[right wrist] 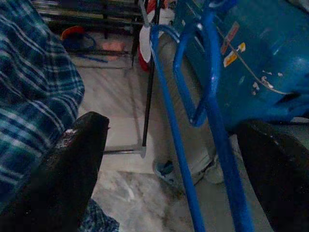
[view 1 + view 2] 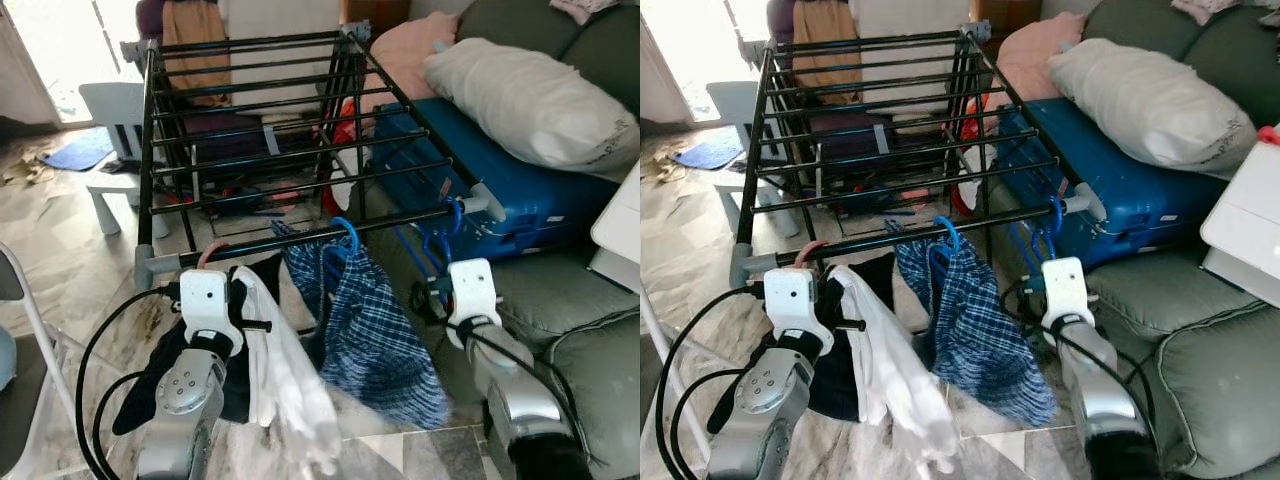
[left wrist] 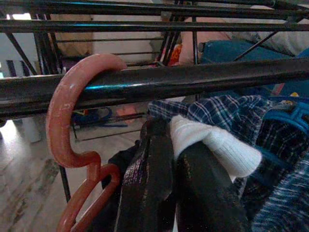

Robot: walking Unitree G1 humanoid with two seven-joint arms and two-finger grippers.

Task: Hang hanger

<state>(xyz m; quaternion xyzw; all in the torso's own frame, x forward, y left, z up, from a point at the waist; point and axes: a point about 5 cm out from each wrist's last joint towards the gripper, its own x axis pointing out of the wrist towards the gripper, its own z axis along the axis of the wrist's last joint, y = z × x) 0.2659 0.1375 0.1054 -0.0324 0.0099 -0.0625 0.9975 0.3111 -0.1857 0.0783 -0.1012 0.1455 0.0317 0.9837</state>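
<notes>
**Three hangers on the front rail**

We stand before a black drying rack (image 2: 300,110), our two arms raised to its nearest rail (image 2: 320,238). Our left gripper (image 3: 169,159) sits just under that rail, jaws pressed together on a fold of white garment (image 2: 285,370) — the cloth bulges out between the black fingers (image 3: 145,193) in the left wrist view. Right beside it a pink hanger (image 3: 67,116) has its hook curled over the rail, with dark clothing (image 2: 165,375) hanging below.

Near the middle of the rail a blue hook (image 2: 347,232) carries a blue plaid shirt (image 2: 375,330), which drapes down between our arms.

Our right gripper (image 1: 169,169) is below the rail's right end, jaws wide apart, one on either side of a bare blue hanger (image 1: 207,121). That hanger's hook (image 2: 456,215) is over the rail close to the grey end cap — the jaws do not touch its bars.

Behind the rack's right side lie a blue suitcase (image 2: 500,170) and a white pillow (image 2: 530,100) on a grey-green sofa (image 2: 590,330).
</notes>
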